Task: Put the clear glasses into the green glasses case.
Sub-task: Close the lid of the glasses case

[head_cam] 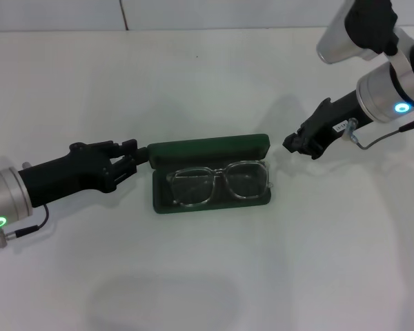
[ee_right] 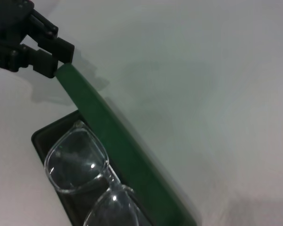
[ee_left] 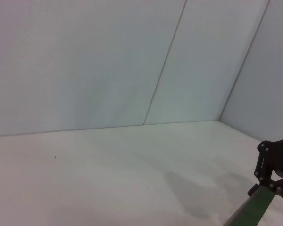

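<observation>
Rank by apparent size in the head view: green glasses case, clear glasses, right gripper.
1. green glasses case, open, widest.
2. clear glasses, lying inside it, nearly as wide.
3. right gripper, smallest; it may sit nearer the camera, so this is only apparent.

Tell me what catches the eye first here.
The open green case at the table's middle, with the clear glasses lying inside it. The left gripper touches the lid's left end, holding it up; the right gripper hovers just off the case's right end.
</observation>
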Controlling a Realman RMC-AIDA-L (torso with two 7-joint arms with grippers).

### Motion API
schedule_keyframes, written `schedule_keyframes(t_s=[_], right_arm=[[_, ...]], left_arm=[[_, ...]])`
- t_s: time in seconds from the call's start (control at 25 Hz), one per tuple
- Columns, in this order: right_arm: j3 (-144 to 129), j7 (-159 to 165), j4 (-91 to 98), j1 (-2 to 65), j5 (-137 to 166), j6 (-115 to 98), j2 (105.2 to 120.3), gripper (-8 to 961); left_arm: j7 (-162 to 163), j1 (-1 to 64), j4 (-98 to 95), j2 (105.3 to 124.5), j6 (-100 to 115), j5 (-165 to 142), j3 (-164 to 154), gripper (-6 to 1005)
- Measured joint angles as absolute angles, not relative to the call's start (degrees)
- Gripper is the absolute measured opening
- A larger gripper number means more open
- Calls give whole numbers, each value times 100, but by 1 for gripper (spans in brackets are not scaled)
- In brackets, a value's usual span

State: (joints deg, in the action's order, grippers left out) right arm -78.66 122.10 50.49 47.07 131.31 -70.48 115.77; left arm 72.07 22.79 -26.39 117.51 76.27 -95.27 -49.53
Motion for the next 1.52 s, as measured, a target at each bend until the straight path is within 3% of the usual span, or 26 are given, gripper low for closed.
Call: schedule_keyframes(t_s=[1.52], right_arm=[[-8254, 12346, 4437, 5009, 12950, -6725, 11619, 6]], left_arm=[[7209, 2289, -2628, 11805, 7649, -9562, -4965, 296]])
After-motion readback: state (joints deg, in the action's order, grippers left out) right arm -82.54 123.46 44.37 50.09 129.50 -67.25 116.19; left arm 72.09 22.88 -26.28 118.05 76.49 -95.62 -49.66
